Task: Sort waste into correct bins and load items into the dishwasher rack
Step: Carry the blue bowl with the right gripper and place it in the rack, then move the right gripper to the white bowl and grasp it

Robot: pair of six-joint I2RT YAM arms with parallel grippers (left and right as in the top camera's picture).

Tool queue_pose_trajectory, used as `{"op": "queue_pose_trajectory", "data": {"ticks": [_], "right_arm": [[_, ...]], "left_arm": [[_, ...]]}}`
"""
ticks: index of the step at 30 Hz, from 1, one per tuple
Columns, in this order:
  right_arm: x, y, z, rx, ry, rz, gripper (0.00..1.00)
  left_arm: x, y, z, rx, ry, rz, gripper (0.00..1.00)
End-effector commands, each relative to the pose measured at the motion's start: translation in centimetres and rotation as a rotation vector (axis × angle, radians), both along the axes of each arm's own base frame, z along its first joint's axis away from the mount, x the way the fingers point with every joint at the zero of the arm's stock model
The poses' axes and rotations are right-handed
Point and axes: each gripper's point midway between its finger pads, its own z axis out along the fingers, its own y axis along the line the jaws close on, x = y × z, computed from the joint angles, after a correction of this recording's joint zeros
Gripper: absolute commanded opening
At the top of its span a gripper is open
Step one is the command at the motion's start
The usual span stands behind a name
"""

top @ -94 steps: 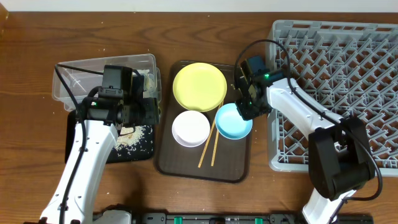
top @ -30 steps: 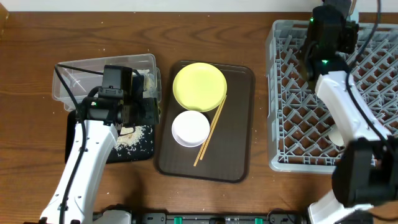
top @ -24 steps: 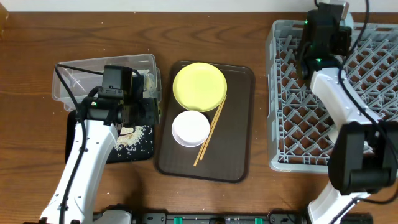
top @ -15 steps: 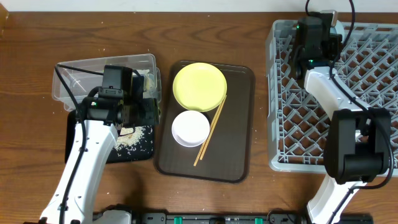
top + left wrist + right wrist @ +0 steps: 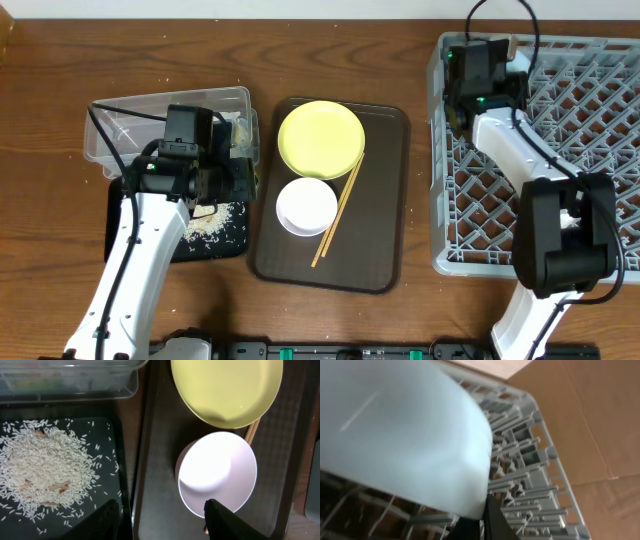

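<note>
Your right pincer (image 5: 477, 527) is pressed together on the rim of the light blue bowl (image 5: 405, 435). From the right wrist, that bowl fills the upper left of the view and hangs tilted over the pegs of the large square grey plastic dishwasher rack (image 5: 580, 120). From overhead, the arm covers the bowl at the rack's far left corner. Your left pincer (image 5: 165, 522) is spread, with nothing between its fingers. It hovers by the left edge of the dark brown serving tray (image 5: 380, 230), just beside the shallow black rectangular tray (image 5: 115, 485). That black tray holds a loose heap of whitish rice scraps (image 5: 45, 470), with stray grains scattered around it. Touching its far edge is the clear rectangular plastic tub (image 5: 130, 120). Something pale and something yellow-green show through the tub's wall, too blurred for you to name. On the serving tray, the round yellow plate (image 5: 320, 138) lies at the far end. The white bowl (image 5: 306, 206) stands upright just nearer, almost touching the plate. The thin wooden chopsticks (image 5: 338, 225) run diagonally along the bowl's right side, their far ends tucked at the plate's rim. All of this sits on the brown wooden worktop (image 5: 330, 50), with the rack close by to the right.
</note>
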Motion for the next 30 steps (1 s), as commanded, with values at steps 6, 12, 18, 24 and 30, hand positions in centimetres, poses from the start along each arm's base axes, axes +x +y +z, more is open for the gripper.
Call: {"op": "queue_pose_trajectory", "data": {"ticks": [6,12,18,24,30], "right_arm": [[-0.8,4.1,1.1,0.137,-0.019,0.088,0.15],[-1.5,6.5,3.0,0.297,-0.031,0.193,0.56],[-2.2,9.7,7.7,0.467,-0.112,0.356,0.7],[-4.8,18.4,8.3,0.847,0.002,0.712,0.68],[-9.5,25.3,5.7,1.108,0.247,0.896,0.66]], "left_arm": [[0.2,0.1,0.5,0.003,-0.014,0.004,0.58],[0.2,0.1,0.5,0.003,-0.014,0.004,0.57],[0.2,0.1,0.5,0.003,-0.014,0.004,0.58],[0.1,0.4,0.4,0.019,-0.008,0.021,0.58],[-0.7,5.2,-0.4,0.202,0.05,0.32,0.66]]}}
